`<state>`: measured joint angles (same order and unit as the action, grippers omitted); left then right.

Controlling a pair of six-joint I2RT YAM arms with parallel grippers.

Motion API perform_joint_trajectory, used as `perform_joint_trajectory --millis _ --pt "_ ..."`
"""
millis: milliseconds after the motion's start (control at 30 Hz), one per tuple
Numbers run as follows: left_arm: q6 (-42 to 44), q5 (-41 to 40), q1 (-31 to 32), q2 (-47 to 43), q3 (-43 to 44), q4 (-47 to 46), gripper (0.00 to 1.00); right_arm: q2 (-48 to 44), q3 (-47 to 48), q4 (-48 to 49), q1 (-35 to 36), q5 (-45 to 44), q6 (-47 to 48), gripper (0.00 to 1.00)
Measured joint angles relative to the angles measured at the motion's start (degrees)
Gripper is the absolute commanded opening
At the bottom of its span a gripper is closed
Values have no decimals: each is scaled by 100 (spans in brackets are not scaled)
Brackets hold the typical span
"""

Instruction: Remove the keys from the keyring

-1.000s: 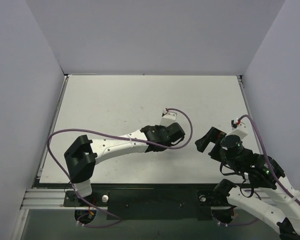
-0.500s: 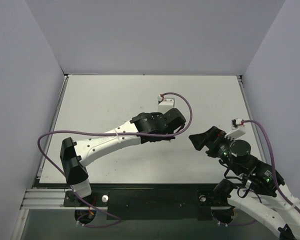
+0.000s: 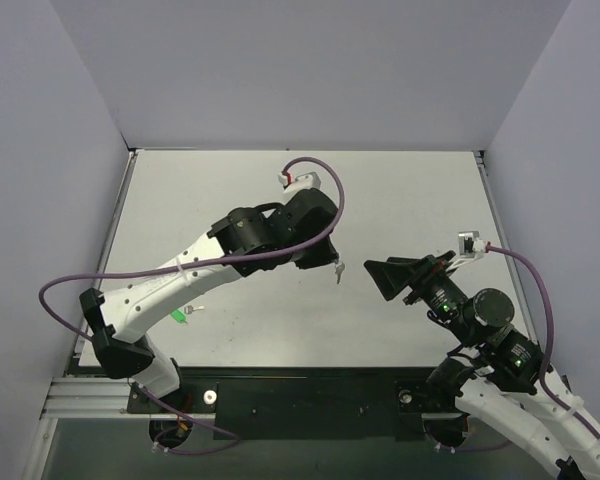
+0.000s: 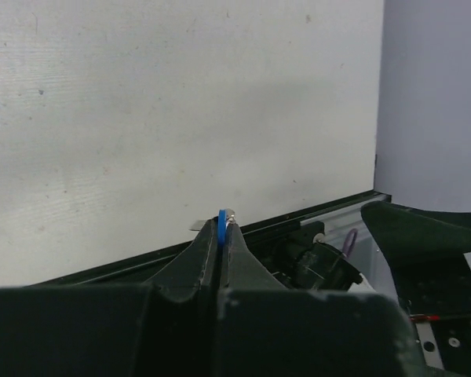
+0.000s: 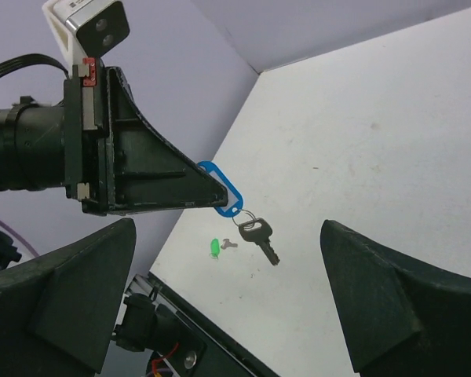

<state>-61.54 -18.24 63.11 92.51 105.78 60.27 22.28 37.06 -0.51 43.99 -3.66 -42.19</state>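
My left gripper (image 3: pixel 326 262) is shut on the blue tag of the keyring (image 5: pixel 223 191) and holds it in the air above the table. The thin ring (image 5: pixel 247 219) hangs from the tag, and the dark silver-grey key (image 5: pixel 261 236) dangles from the ring. In the top view the key (image 3: pixel 337 273) hangs just below the left fingers. In the left wrist view the blue tag (image 4: pixel 222 222) shows edge-on between the closed fingertips. My right gripper (image 3: pixel 378 273) is open and empty, facing the hanging key from the right, a short gap away. Its fingers (image 5: pixel 71 290) frame the key on both sides.
A bright green tag (image 5: pixel 213 248) with a small silver key (image 5: pixel 230 243) lies on the white table (image 3: pixel 400 200), near its front left; it also shows in the top view (image 3: pixel 180 316). The table's front rail (image 5: pixel 220 345) runs below. Grey walls enclose the table.
My left arm has swung up, lifting the blue tag and key off the table. My right gripper has turned and reached left toward it. The green tag is now uncovered.
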Motion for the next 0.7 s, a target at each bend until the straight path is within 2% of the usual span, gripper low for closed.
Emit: perform_joint_trajectory --millis 300,533,700 --pt "-623 555 -238 -629 24 -90 0 420 -238 1261 0 745 348 97" --pt "-1067 1307 -857 -1165 -151 -435 0 629 -385 2378 0 979 297 97" --pt "-1368 1779 -1036 -1436 -350 -793 0 949 -378 3097 0 1224 103 97"
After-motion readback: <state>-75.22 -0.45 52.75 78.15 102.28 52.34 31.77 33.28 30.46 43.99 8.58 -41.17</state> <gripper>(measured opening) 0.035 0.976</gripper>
